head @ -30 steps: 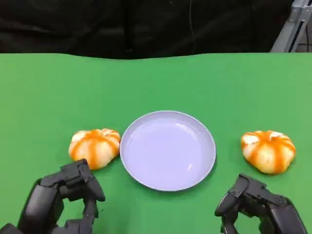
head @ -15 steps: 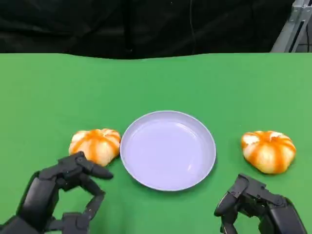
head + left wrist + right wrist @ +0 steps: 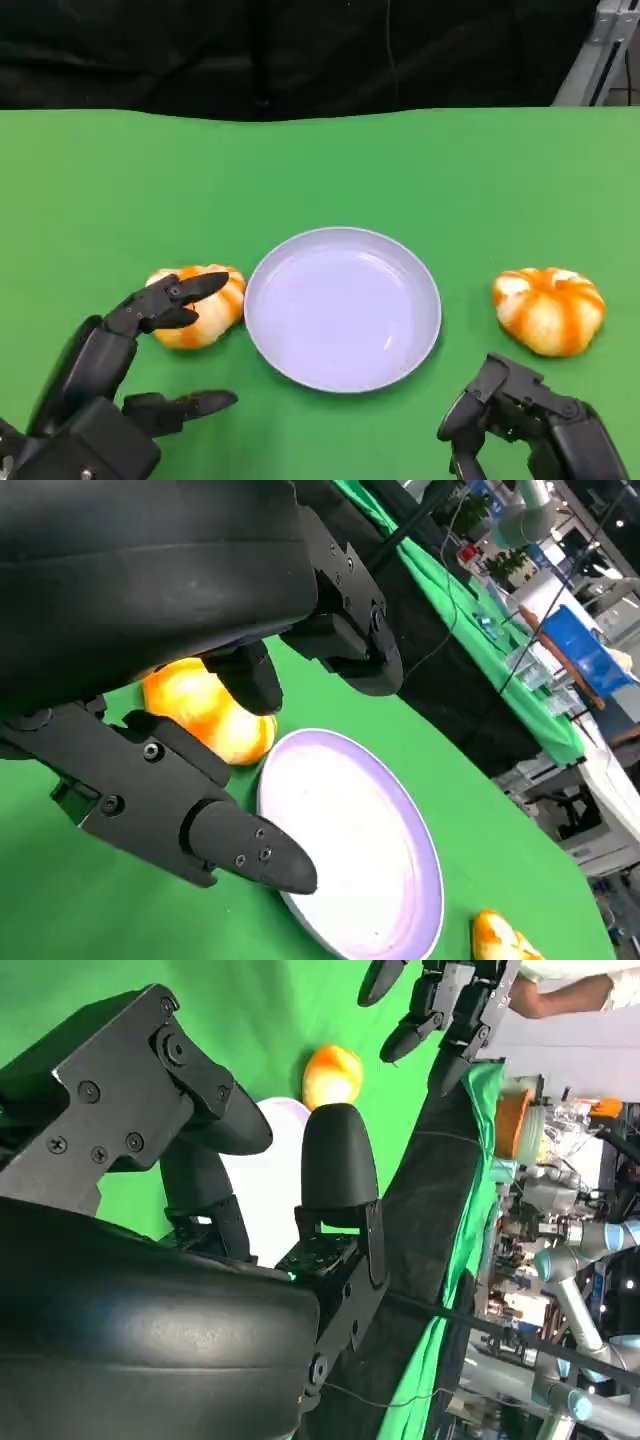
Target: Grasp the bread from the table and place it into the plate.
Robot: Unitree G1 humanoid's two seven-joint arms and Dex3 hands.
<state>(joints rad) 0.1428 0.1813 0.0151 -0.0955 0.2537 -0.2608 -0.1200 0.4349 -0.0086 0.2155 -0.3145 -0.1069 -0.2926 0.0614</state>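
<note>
Left hand (image 3: 110, 370) is hovering open, fingers spread over the round orange-striped bread bun (image 3: 200, 305) lying just left of the pale lilac plate (image 3: 343, 308); bun is looking soft and light, so gripping across its sides seems best; right hand (image 3: 520, 420) is resting curled, empty.

Green table (image 3: 320, 170) with a lavender plate (image 3: 343, 375) between two orange-striped bread buns (image 3: 205, 318) (image 3: 549, 310).

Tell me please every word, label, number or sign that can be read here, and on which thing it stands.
None can be read.
The plate, both breads and the green table are plain.
The left hand and right hand bear no readable marks.
The background clutter in the wrist views is too small and blurred.
</note>
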